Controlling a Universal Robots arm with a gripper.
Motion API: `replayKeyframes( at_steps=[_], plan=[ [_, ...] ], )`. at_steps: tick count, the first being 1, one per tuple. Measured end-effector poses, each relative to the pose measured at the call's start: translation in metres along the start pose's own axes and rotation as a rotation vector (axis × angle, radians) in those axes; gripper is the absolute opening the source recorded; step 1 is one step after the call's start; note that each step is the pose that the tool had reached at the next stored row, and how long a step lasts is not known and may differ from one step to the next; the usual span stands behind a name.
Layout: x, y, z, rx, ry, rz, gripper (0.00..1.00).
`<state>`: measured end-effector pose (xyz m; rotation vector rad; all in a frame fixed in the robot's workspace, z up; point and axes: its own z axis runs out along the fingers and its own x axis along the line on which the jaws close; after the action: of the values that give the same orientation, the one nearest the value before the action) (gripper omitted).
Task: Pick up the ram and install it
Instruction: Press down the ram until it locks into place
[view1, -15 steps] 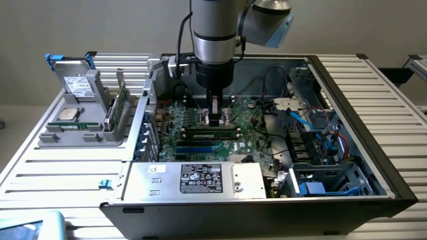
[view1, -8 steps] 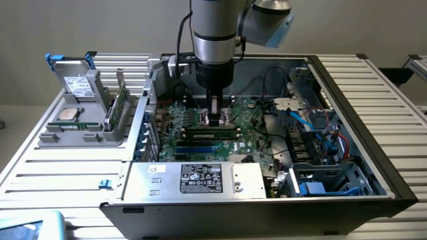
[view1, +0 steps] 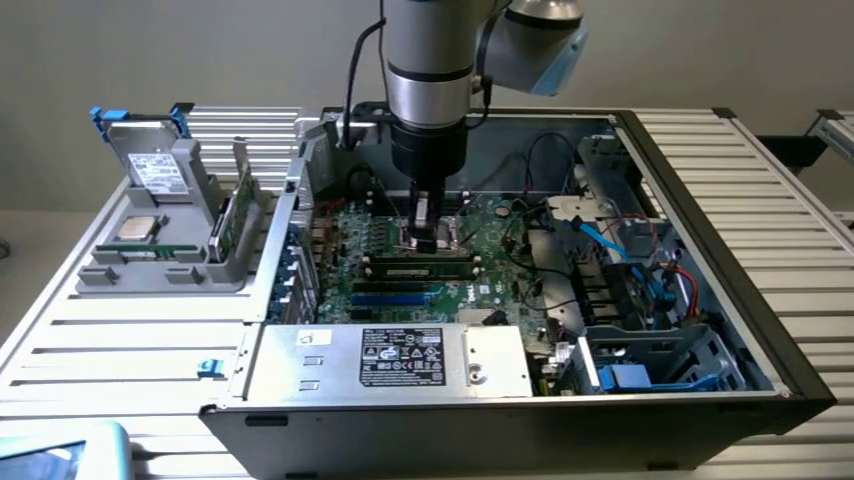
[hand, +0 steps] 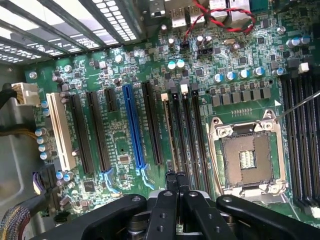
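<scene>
Inside the open PC case (view1: 747, 330), over the motherboard (view1: 400, 225), the gripper (view1: 430, 240) is being held straight down by the arm (view1: 427, 60). Its jaws are being kept fully closed w/ nothing between them. Directly under the tips, the ram (view1: 424, 266) is being carried by a memory slot, lying lengthwise across the board, approx. level. Tips are just at its top edge; actual contact can't be told.

In the wrist view the gripper (hand: 176, 176) is being shown w/ both fingers (hand: 171, 185) pressed together over the black memory slots (hand: 186, 130), beside the empty CPU socket (hand: 247, 160). A blue slot (hand: 132, 125) and a white slot (hand: 60, 130) are being seen further over on the same board.

Toward the front of the case, in the ext. view, a silver power supply (view1: 387, 360) w/ a dark label is being seen. Off the case, at the exterior view's left, a grey parts holder (view1: 174, 270) is being carried by the slatted counter (view1: 134, 340); a drive (view1: 158, 170), a CPU chip (view1: 138, 226) and a green card (view1: 238, 215) standing on edge are being kept in it.
</scene>
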<state>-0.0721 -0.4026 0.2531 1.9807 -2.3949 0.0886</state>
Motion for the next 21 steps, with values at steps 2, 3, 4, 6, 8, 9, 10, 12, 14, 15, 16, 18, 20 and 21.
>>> replayKeyframes(
  at_steps=[2,3,4,6,8,9,10,12,14,15,16,18,20,21],
  plan=[
    [0.0000,0.0000,0.0000,-0.0019,0.0007,0.032,0.11],
    [0.0000,0.0000,0.0000,-0.0030,0.0011,0.048,0.11],
    [0.0000,0.0000,0.0000,-0.0040,0.0015,0.065,0.11],
    [0.0000,0.0000,0.0000,-0.0059,0.0022,0.096,0.11],
    [0.0000,0.0000,0.0000,-0.0078,0.0029,0.127,0.11],
    [0.0000,0.0000,0.0000,-0.0087,0.0033,0.141,0.11],
    [0.0000,0.0000,0.0000,-0.0096,0.0036,0.157,0.11],
    [-0.0001,0.0000,0.0002,-0.0100,0.0062,0.177,0.11],
    [0.0000,-0.0001,0.0001,-0.0092,0.0116,0.184,0.11],
    [0.0000,0.0000,0.0001,-0.0090,0.0141,0.191,0.11],
    [0.0000,0.0000,0.0000,-0.0093,0.0157,0.201,0.11],
    [0.0001,0.0001,-0.0001,-0.0111,0.0168,0.228,0.11],
    [0.0000,0.0000,-0.0001,-0.0132,0.0176,0.259,0.11],
    [0.0000,0.0000,0.0000,-0.0142,0.0179,0.275,0.11]
  ],
)
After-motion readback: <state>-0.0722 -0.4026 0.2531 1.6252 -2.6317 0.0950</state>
